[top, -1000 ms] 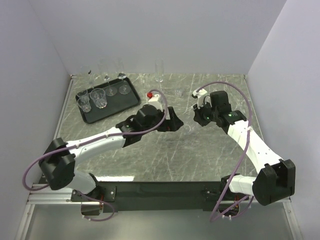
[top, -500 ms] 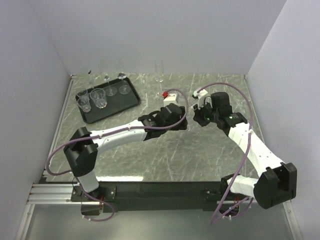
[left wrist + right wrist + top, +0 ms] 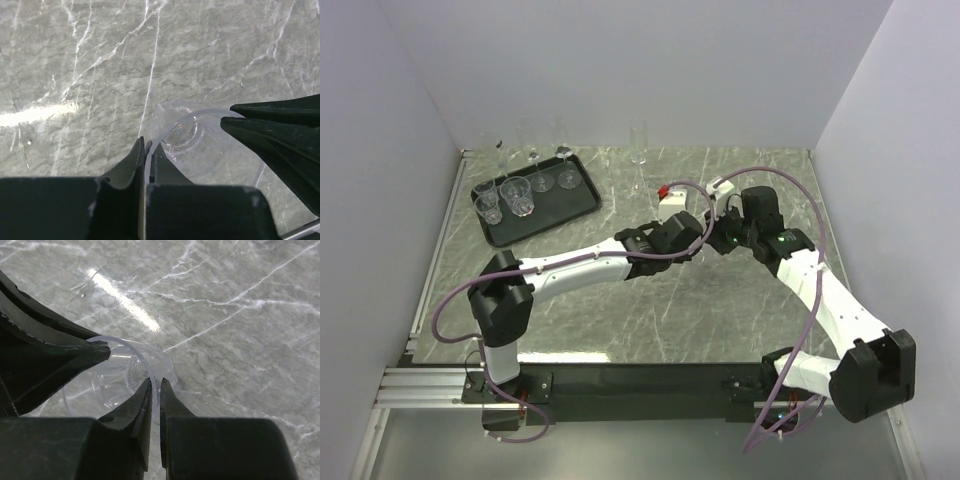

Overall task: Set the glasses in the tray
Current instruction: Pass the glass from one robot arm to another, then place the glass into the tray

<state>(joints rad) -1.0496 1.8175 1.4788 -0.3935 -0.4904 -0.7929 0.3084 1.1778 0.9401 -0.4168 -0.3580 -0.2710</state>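
Note:
A short clear tumbler, one of the glasses, hangs just above the marble table between both grippers. My left gripper is shut on its rim, with the thin glass wall pinched between the fingertips. My right gripper is shut on the opposite side of the same tumbler. In the top view the two grippers, left and right, meet right of centre and hide the tumbler. The black tray lies at the far left and holds several glasses.
A tall flute stands alone on the table at the back, near the wall. The left arm stretches diagonally across the middle of the table. White walls close the table on three sides.
The left arm has moved slightly right and down at the tumbler, and its gripper has shut on the rim. The right gripper has barely moved.

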